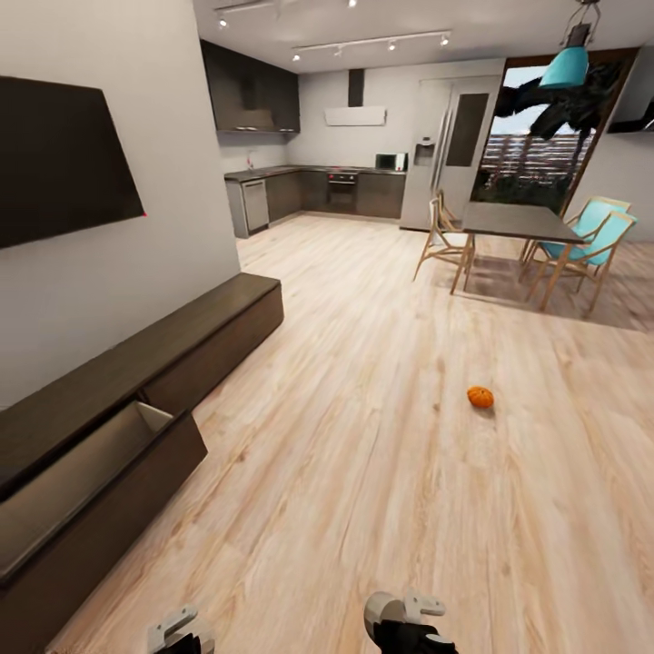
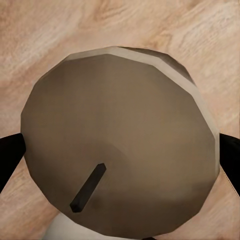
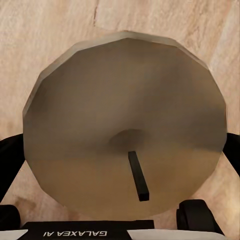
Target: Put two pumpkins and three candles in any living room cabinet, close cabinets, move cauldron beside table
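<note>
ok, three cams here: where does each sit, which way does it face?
Head: high on the robot, facing forward and down over the floor, open cabinet, pumpkin; both hands at the bottom edge.
Left wrist: along the left hand onto a candle it grips.
Right wrist: the same, right hand, another candle.
Both wrist views share wood floor behind.

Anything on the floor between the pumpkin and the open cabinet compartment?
Nothing visible: only bare wood floor lies between the pumpkin and the cabinet's open compartment. The dining table stands farther back.
</note>
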Controlling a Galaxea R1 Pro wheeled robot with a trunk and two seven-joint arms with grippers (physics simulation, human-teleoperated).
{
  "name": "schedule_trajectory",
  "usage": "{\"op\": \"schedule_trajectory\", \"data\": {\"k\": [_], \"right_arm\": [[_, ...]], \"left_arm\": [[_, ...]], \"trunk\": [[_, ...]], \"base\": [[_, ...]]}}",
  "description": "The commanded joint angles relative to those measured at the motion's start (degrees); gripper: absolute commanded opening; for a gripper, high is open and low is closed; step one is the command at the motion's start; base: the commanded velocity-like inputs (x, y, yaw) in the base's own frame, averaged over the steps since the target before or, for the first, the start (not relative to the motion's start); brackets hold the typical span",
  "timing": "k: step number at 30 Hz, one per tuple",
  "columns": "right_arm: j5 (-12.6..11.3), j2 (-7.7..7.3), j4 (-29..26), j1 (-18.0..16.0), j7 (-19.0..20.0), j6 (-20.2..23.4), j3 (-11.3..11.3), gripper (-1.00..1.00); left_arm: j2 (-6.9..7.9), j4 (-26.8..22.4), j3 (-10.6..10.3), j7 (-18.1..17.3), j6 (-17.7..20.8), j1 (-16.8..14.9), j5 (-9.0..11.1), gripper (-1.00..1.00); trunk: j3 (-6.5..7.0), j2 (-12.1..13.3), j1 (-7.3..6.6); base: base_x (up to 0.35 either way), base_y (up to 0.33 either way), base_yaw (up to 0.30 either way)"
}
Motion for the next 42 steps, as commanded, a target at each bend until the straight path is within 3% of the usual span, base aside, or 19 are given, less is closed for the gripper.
{"op": "schedule_trajectory", "data": {"k": [1, 24, 42], "right_arm": [[0.03, 0.00, -0.01, -0.01, 0.00, 0.00, 0.00, -1.00], [0.03, 0.00, -0.01, -0.01, 0.00, 0.01, 0.00, -1.00], [0.03, 0.00, -0.01, -0.01, 0.00, 0.01, 0.00, -1.00]], "left_arm": [[0.00, -0.01, -0.02, 0.00, 0.00, 0.00, -0.02, -1.00], [0.00, -0.01, -0.02, 0.00, -0.05, 0.00, -0.02, -1.00], [0.00, -0.01, -0.02, 0.00, -0.01, 0.00, -0.09, -1.00]], "trunk": [[0.00, 0.00, 0.00], [0.00, 0.00, 0.00], [0.00, 0.00, 0.00]], "base": [[0.224, -0.060, 0.291], [0.227, -0.063, 0.291], [0.072, -0.003, 0.291]]}}
